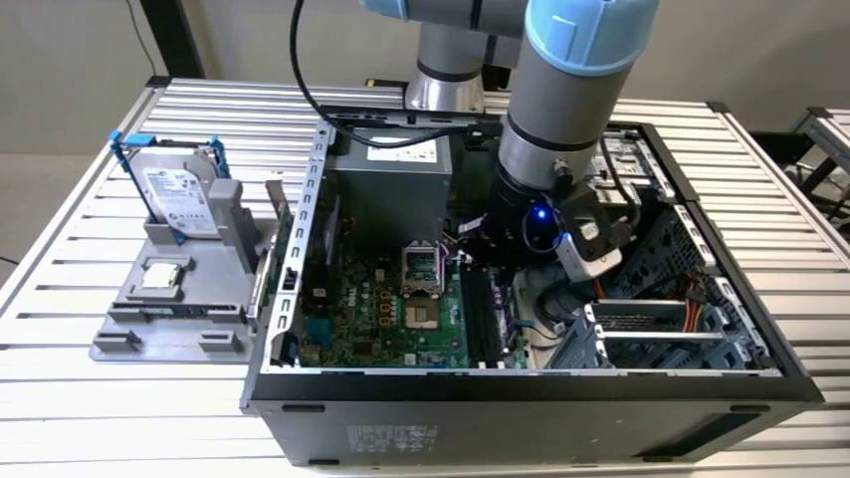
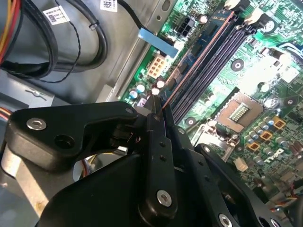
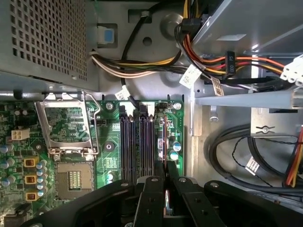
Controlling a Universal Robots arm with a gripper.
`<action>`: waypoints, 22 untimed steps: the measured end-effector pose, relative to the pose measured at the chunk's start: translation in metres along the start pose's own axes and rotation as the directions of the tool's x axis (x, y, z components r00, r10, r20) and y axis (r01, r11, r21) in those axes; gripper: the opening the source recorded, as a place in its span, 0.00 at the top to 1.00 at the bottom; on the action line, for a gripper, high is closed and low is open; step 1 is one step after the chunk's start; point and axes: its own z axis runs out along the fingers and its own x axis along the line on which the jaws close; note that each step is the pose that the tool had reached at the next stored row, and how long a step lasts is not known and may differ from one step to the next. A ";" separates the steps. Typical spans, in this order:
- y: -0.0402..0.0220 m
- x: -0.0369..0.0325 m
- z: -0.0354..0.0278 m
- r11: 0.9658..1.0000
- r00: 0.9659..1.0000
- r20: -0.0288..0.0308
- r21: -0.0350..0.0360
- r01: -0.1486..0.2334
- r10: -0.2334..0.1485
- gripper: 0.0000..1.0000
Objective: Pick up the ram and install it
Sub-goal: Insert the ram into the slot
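Hidden parts
In the exterior view my arm covers my gripper (image 1: pixel 499 261); my fingers (image 3: pixel 171 182) hide part of the ram (image 3: pixel 164 142).

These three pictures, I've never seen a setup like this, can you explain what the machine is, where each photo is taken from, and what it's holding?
It is a robot arm working inside an open computer case that lies on a slatted metal table. The exterior view looks from off the arm; the two wrist views ride on the arm and look past its black gripper at the green motherboard. The gripper is shut on the ram, a thin memory stick seen edge-on, held at the memory slots beside the open processor socket. On the exterior view's left, a grey stand holds a hard drive and a small square processor chip.
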 end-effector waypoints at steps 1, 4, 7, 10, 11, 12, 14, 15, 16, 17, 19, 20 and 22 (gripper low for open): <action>-0.0001 0.0003 0.0010 1.000 1.000 0.000 0.000 0.000 0.000 1.00; -0.0006 0.0009 0.0020 1.000 1.000 0.000 0.000 -0.001 0.001 1.00; -0.0016 0.0021 0.0021 1.000 1.000 -0.001 0.000 -0.002 0.002 1.00; -0.0022 0.0033 0.0023 1.000 1.000 0.000 0.000 -0.004 0.004 1.00; -0.0026 0.0040 0.0022 1.000 1.000 0.000 0.000 -0.004 0.004 1.00; -0.0031 0.0048 0.0022 1.000 1.000 0.000 0.000 -0.004 0.004 1.00; -0.0038 0.0063 0.0022 1.000 1.000 0.000 0.000 -0.005 0.005 1.00; -0.0042 0.0069 0.0023 1.000 1.000 0.000 0.000 -0.006 0.006 1.00; -0.0046 0.0073 0.0024 1.000 1.000 0.000 0.000 -0.006 0.006 1.00; -0.0048 0.0075 0.0028 1.000 1.000 0.000 0.000 -0.006 0.006 1.00; -0.0051 0.0078 0.0035 1.000 1.000 0.000 0.000 -0.006 0.006 1.00; -0.0052 0.0079 0.0040 1.000 1.000 0.000 0.000 -0.006 0.006 1.00; -0.0053 0.0080 0.0059 1.000 1.000 0.000 0.000 -0.006 0.006 1.00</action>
